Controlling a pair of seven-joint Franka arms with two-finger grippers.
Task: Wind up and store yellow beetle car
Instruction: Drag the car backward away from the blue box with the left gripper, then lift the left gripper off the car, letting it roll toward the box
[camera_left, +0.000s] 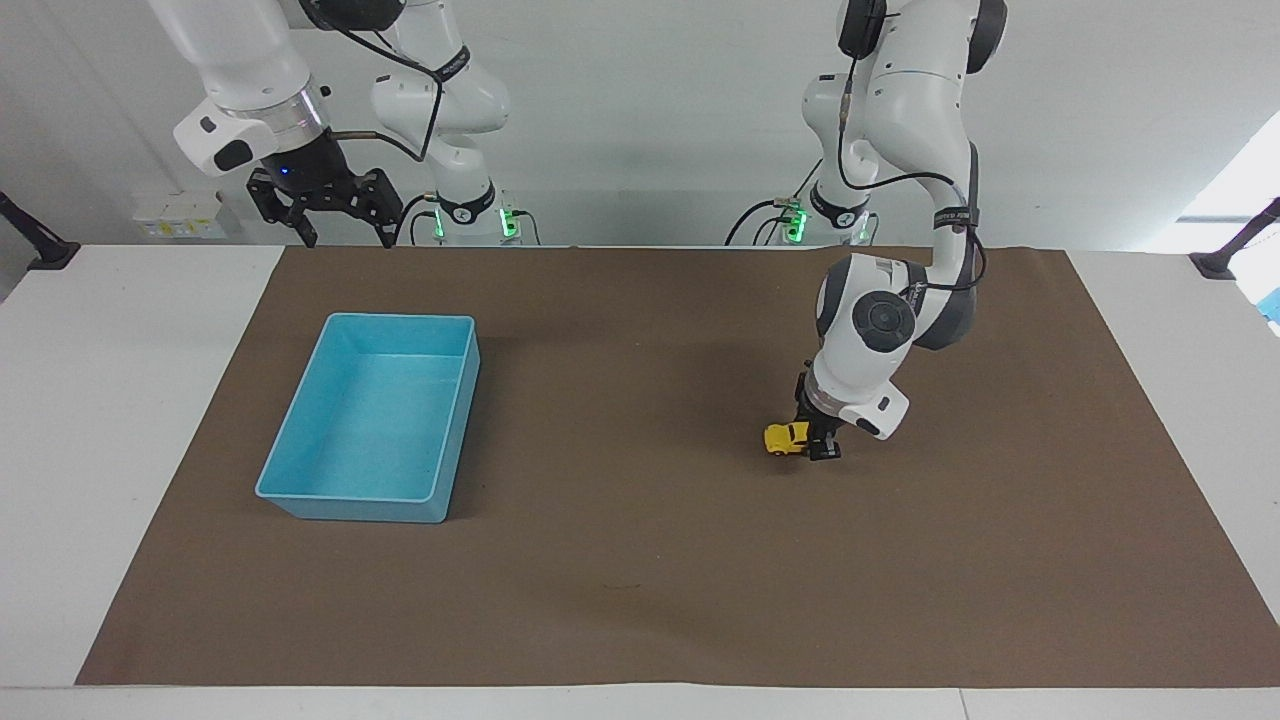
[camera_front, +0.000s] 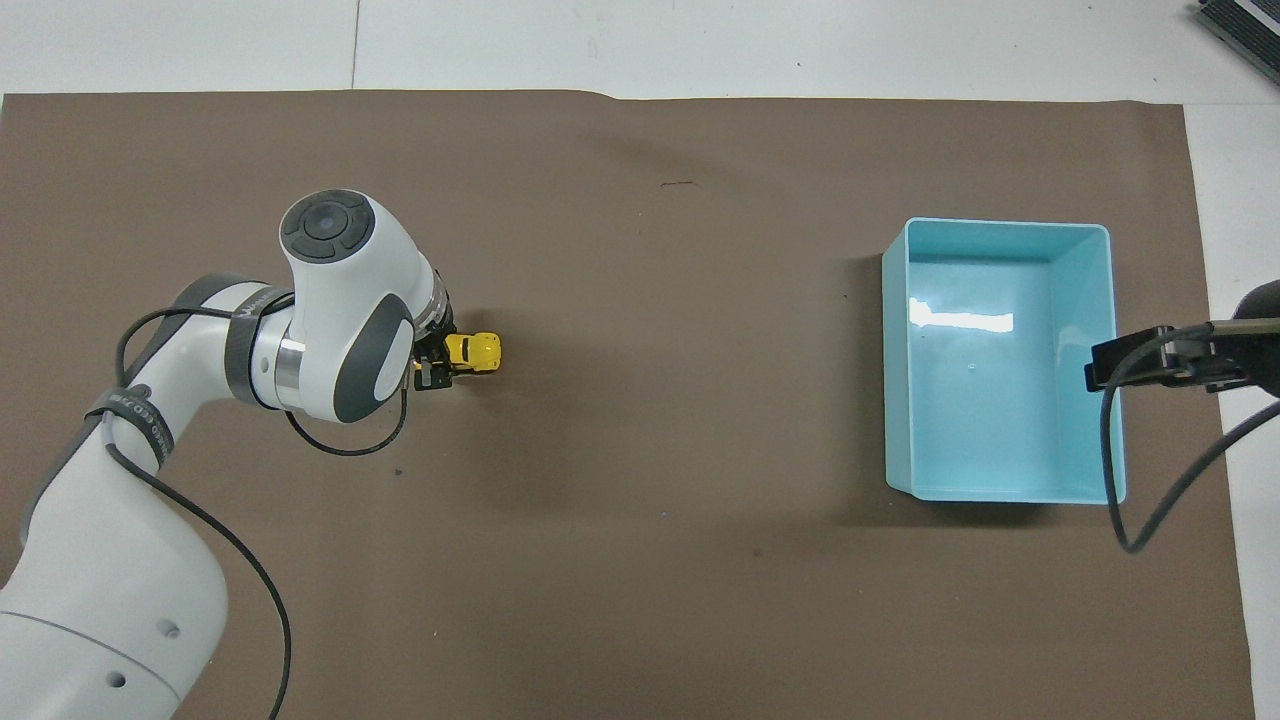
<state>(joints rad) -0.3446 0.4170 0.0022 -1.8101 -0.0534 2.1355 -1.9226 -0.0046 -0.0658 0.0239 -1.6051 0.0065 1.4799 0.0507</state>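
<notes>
The yellow beetle car (camera_left: 785, 439) sits on the brown mat (camera_left: 640, 560) toward the left arm's end of the table; it also shows in the overhead view (camera_front: 473, 351). My left gripper (camera_left: 815, 443) is down at the mat and opening around the car's rear, with the car's front sticking out toward the light blue bin (camera_left: 372, 430). In the overhead view the left gripper (camera_front: 437, 362) is mostly hidden under the wrist. My right gripper (camera_left: 335, 215) waits open, raised near its base; its tip (camera_front: 1150, 362) shows over the bin's edge (camera_front: 1000, 492).
The light blue bin is an open rectangular box, empty inside, at the right arm's end of the mat. White table (camera_left: 130, 350) borders the mat.
</notes>
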